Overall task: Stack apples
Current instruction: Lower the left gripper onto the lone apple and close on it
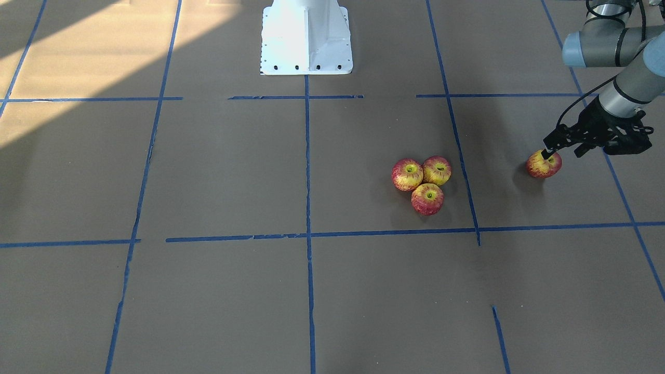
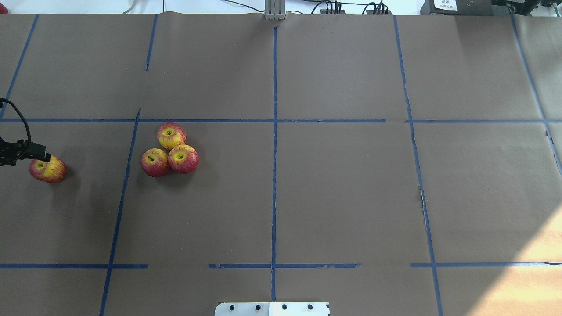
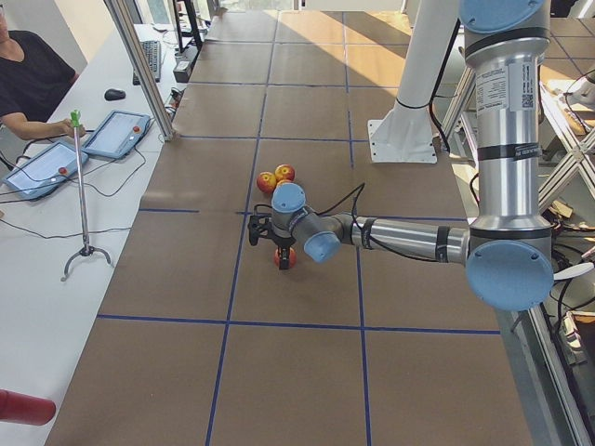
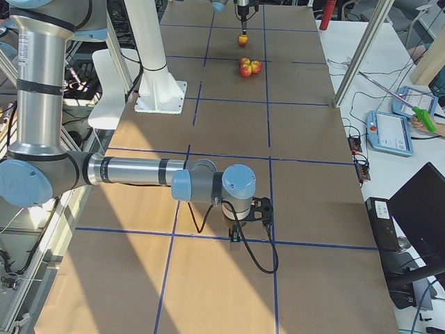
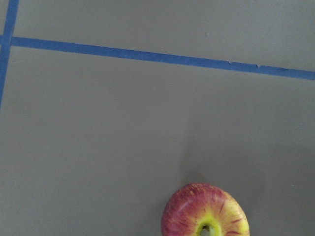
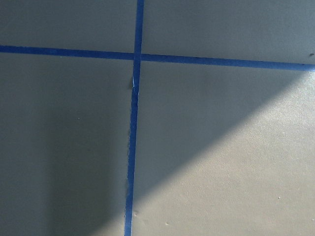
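Clearly three apples (image 1: 408, 174) sit bunched and touching on the desk (image 1: 208, 171), likely as a triangular base whose middle hollow could cradle one more. That makes four apples in all. The fourth apple (image 1: 544, 164) lies well apart, toward the robot's left. The left hand (image 1: 556, 149) is right over its top, one fingertip seemingly on it; whether it grips the fruit I cannot tell. Of the two hands, the right hand (image 4: 238, 235) hangs higher, far away, its jaws wide open.

four apples (image 1: 407, 174) (three clustered, one apart)
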You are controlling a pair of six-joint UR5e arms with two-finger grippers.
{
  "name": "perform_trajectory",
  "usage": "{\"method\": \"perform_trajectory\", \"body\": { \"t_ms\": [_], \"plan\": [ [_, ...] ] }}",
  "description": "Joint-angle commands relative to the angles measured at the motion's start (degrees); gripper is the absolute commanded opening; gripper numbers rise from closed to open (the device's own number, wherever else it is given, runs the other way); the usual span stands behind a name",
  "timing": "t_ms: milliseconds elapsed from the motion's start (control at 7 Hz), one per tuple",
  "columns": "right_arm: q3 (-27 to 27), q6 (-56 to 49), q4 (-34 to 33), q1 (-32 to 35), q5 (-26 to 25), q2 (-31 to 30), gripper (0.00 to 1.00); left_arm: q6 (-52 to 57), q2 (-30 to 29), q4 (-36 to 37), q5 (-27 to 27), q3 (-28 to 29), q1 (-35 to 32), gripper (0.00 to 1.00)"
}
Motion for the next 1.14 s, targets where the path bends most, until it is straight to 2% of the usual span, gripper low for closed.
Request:
{"method": "perform_trajectory", "body": {
  "t_ms": [0, 143, 1000],
  "plan": [
    [0.0, 0.0, 0.0, 0.0, 0.0, 0.0, 1.00, -1.0, -1.5, 0.1, 0.6, 1.5, 2.0, 1.00],
    [0.0, 0.0, 0.0, 0.0, 0.0, 0.0, 1.00, -1.0, -1.6, 0.0, 3.2, 2.2, 2.1, 1.00],
    [0.0, 0.0, 0.0, 0.0, 0.0, 0.0, 1.00, -1.5, -3.0, -0.1, 3.2, 5.1, 4.1, 1.00]
  ]
}}
